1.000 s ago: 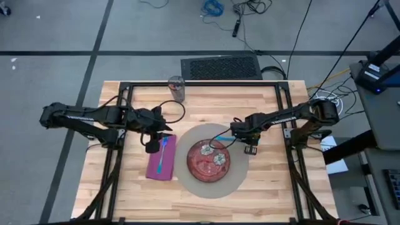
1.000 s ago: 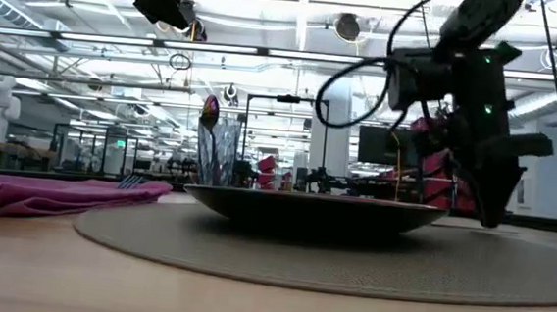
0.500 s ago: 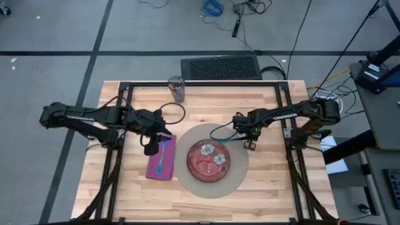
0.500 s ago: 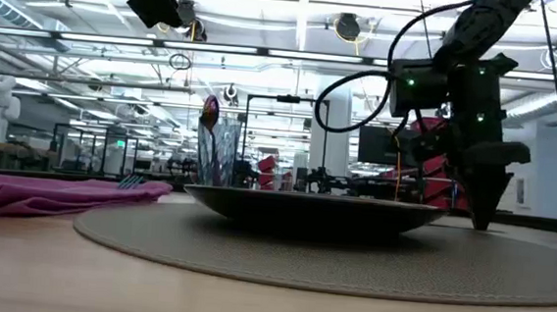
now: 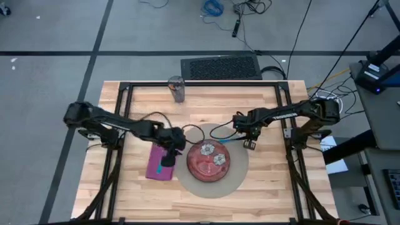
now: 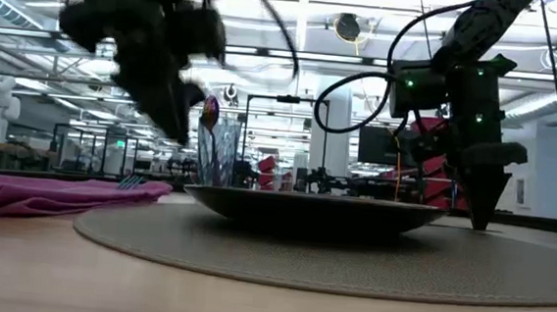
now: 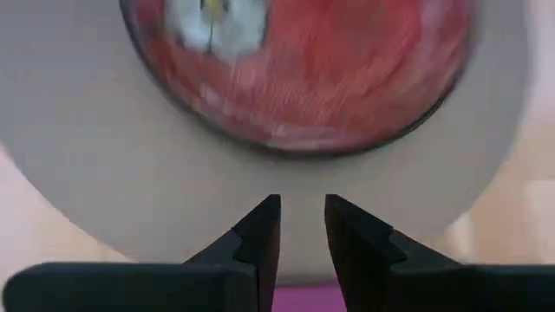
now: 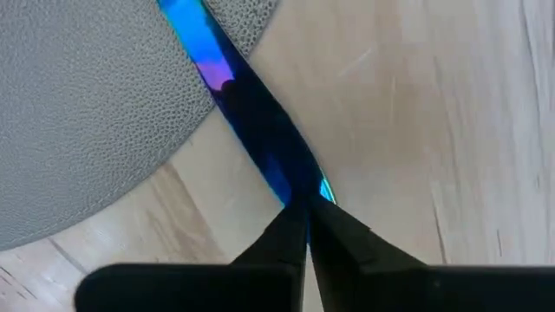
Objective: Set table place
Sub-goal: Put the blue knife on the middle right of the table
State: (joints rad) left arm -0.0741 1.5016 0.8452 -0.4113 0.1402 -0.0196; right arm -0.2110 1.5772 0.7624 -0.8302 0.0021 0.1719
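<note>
Beyond left gripper (image 7: 302, 227) fingers, barely parted and empty: red plate (image 7: 295, 69), arm having swung in off napkin (image 5: 160, 164). Right gripper (image 8: 305, 227) staying pinched on iridescent utensil (image 8: 251, 121), holding it still across mat's edge.

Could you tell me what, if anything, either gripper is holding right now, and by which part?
The right gripper is shut on one end of an iridescent blue utensil lying across the round mat's edge. The left gripper holds nothing.

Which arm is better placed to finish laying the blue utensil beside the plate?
Right: the right gripper is shut on the blue utensil at the mat's edge; the left gripper hovers over the mat beside the red plate.
</note>
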